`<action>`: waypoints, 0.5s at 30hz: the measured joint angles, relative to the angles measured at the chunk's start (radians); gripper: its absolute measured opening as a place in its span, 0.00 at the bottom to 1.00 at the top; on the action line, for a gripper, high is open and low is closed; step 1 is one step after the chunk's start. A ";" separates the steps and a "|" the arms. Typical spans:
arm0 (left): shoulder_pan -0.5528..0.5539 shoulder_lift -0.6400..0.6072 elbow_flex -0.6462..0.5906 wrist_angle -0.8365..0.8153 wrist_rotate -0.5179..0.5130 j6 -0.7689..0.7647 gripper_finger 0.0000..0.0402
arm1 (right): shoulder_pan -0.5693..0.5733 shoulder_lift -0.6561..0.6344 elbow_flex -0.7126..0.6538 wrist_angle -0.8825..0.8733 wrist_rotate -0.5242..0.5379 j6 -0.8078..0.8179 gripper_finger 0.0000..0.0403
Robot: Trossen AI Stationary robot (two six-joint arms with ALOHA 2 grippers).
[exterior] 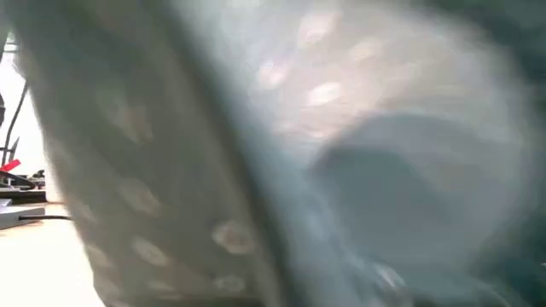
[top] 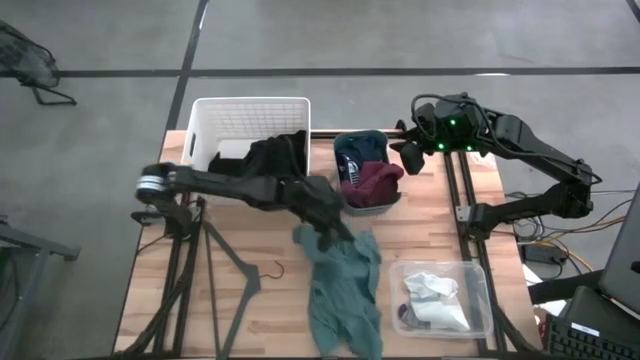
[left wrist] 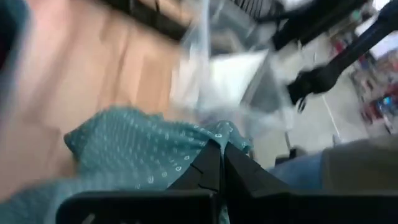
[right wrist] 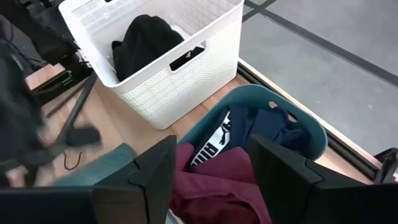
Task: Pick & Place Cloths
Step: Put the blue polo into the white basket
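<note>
My left gripper [top: 335,228] [left wrist: 222,155] reaches over the table's middle, shut on the teal green cloth [top: 345,290] [left wrist: 137,149]. That cloth stretches toward the near edge and fills the low view [exterior: 256,170]. My right gripper [top: 408,158] [right wrist: 211,174] hovers open beside the teal bin [top: 360,135] [right wrist: 267,93], which holds the maroon cloth [top: 372,182] [right wrist: 217,186] and the navy cloth [top: 355,155] [right wrist: 273,127]. The black cloth [top: 270,155] [right wrist: 143,43] lies inside the white bin. Small white and grey cloths [top: 430,295] lie in the clear bin [top: 480,290]. My left gripper pinches the teal green cloth between its two fingers at a bunched edge of its far end [left wrist: 214,140], coming slanting down from the table's left. The rest of the cloth trails from the fingers toward the near edge; whether it rests on the table I cannot tell.
A dark hanger [top: 235,270] lies on the bare wood left of the teal cloth. The white bin [right wrist: 186,87] stands at the far edge, with the teal bin right of it. The clear bin sits at the near right corner. Bare table shows at the near left.
</note>
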 joint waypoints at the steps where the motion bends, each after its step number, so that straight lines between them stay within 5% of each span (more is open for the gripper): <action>1: 0.007 -0.044 0.006 -0.021 -0.011 -0.001 0.01 | 0.000 0.000 -0.001 0.001 0.000 -0.001 0.48; 9: 0.040 -0.334 0.141 -0.060 -0.167 -0.024 0.00 | 0.000 0.000 -0.013 0.006 0.026 -0.008 0.43; 15: 0.041 -0.443 0.347 -0.056 -0.290 0.127 0.00 | 0.000 0.000 -0.016 0.026 0.041 -0.009 0.39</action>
